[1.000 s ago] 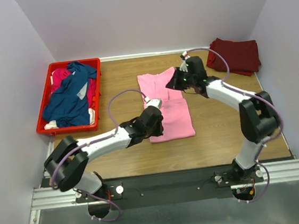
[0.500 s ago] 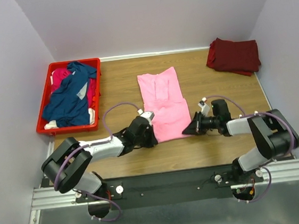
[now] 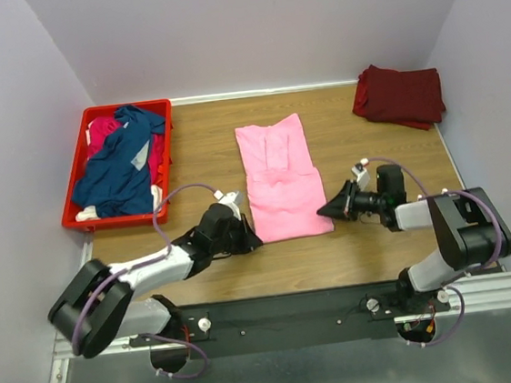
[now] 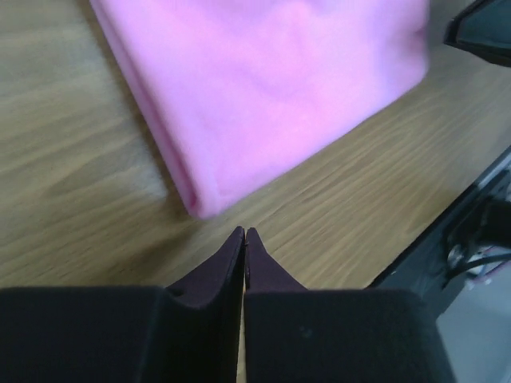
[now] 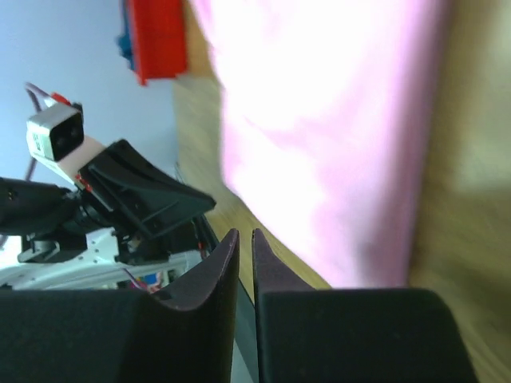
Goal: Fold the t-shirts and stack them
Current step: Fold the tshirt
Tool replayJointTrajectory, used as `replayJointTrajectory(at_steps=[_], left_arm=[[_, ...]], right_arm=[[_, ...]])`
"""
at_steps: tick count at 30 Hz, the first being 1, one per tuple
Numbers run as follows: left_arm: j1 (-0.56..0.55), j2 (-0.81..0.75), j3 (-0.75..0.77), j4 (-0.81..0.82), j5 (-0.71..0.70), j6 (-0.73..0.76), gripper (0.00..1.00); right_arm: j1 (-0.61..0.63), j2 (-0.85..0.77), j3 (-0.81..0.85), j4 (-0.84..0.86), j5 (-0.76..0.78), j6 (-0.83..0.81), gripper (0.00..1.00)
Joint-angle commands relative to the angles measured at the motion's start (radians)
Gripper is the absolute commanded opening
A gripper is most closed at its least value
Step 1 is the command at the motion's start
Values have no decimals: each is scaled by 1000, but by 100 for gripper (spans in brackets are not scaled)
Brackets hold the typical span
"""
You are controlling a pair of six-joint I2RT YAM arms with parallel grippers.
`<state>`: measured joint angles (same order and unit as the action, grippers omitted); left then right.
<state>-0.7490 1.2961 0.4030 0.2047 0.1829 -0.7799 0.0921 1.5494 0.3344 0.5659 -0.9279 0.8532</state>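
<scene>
Meanwhile, both empty grippers, left [image 3: 249,239] pinched shut, right [image 3: 323,212] barely parted, flank the pink t-shirt [image 3: 280,184] at seven and four o'clock; a misjudged pinch could drag its fold open.

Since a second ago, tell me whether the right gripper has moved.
Yes. The right gripper came away from the far end of the light pink t-shirt, toward the arms' bases, and now sits by the shirt's near right corner, farther from the maroon t-shirt.

Wooden table [image 3: 206,151], pink t-shirt [image 3: 280,182] centre, maroon t-shirt [image 3: 400,95] far right, red crate [image 3: 80,178] left
</scene>
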Motion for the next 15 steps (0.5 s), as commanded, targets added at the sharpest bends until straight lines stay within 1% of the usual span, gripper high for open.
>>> replayJointTrajectory(at_steps=[1, 2, 3, 4, 5, 6, 7, 8, 9, 11, 12, 13, 15], left_arm=[[52, -156, 20, 10, -57, -41, 11], [91, -162, 23, 40, -54, -41, 12], [106, -158, 45, 70, -48, -39, 13], [123, -117, 100, 111, -31, -19, 13], [135, -80, 100, 120, -19, -4, 14], [151, -37, 182, 121, -8, 16, 14], [155, 64, 229, 108, 12, 59, 14], [160, 115, 312, 102, 23, 74, 14], [177, 211, 348, 101, 36, 86, 13], [201, 293, 404, 117, 73, 103, 13], [215, 330, 442, 125, 90, 103, 12], [250, 389, 454, 146, 110, 102, 12], [281, 445, 488, 153, 133, 97, 11]], right_arm=[[-5, -48, 136, -101, 20, -20, 18], [-5, -32, 193, -101, 18, -19, 18], [-5, -14, 218, -101, 18, -17, 18], [-5, 36, 248, -98, 21, -17, 18], [-6, 61, 276, -95, 20, -17, 18], [-5, 86, 331, -92, 21, -16, 18], [-6, 113, 353, -71, 21, -13, 18], [-5, 167, 376, -63, 21, -6, 18], [-6, 199, 429, -60, 18, -6, 18], [-5, 262, 480, -54, 21, -8, 18], [-5, 338, 504, -52, 20, -8, 18], [-8, 372, 549, -46, 12, -6, 18], [-6, 446, 580, -34, 14, 10, 17]])
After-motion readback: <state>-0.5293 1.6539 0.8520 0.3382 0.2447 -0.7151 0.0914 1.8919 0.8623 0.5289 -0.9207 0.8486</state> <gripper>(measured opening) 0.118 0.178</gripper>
